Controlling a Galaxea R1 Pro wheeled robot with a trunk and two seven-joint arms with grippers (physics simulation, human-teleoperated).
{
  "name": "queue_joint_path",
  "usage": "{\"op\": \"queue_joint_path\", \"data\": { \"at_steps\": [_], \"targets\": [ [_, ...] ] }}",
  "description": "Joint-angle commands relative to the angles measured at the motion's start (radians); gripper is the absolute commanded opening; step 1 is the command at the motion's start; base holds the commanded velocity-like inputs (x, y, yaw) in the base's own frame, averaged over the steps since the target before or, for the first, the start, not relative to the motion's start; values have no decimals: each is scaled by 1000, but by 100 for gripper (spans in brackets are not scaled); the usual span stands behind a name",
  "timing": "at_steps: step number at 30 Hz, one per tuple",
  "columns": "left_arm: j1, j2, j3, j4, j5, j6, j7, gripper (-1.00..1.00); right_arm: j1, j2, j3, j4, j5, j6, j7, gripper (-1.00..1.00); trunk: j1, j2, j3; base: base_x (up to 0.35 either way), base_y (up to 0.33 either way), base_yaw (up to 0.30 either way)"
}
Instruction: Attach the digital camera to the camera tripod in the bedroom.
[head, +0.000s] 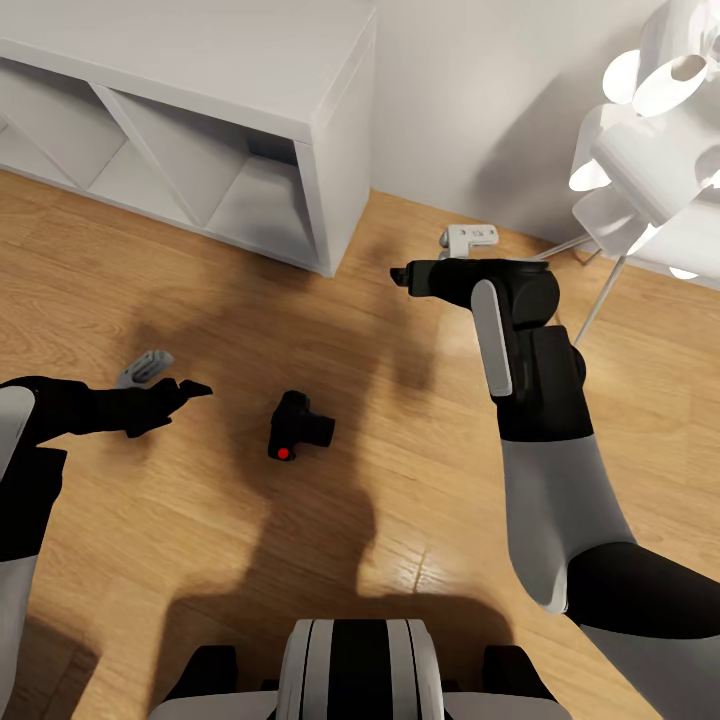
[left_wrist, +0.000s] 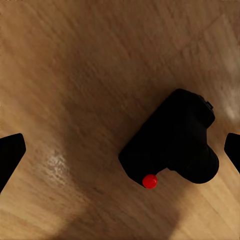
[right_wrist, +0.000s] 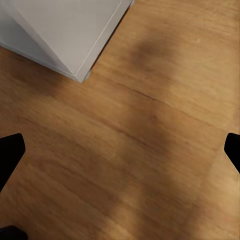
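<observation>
Down on wood plank floor: digital camera lying on its side, red button toward robot, nothing touching it. Left gripper just beside camera, fingers spread wide, holding nothing; from left wrist, camera sits between them, nearer one finger. Right gripper farther off, above bare floor, fingers wide apart, holding nothing. White cube shelf behind; white floor lamp by right arm.

The digital camera lies on the floor between both arms, nearer the left tool; shelves stand behind it.
</observation>
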Motion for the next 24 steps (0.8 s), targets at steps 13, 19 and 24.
{"op": "queue_joint_path", "data": {
  "at_steps": [13,19,24],
  "targets": [
    [-1,-1,-5,-2,6,4,11,100,-7,0,-1,-2,-4,4,2,100,0,0,-1,0,0,0],
    [-1,-1,-12,-3,5,4,11,100,-7,2,-4,-2,-2,4,3,100,0,0,-1,0,0,0],
    [-1,-1,-14,-4,5,4,11,100,-7,2,-4,-2,1,3,0,100,0,0,-1,0,0,0]
  ]
}}
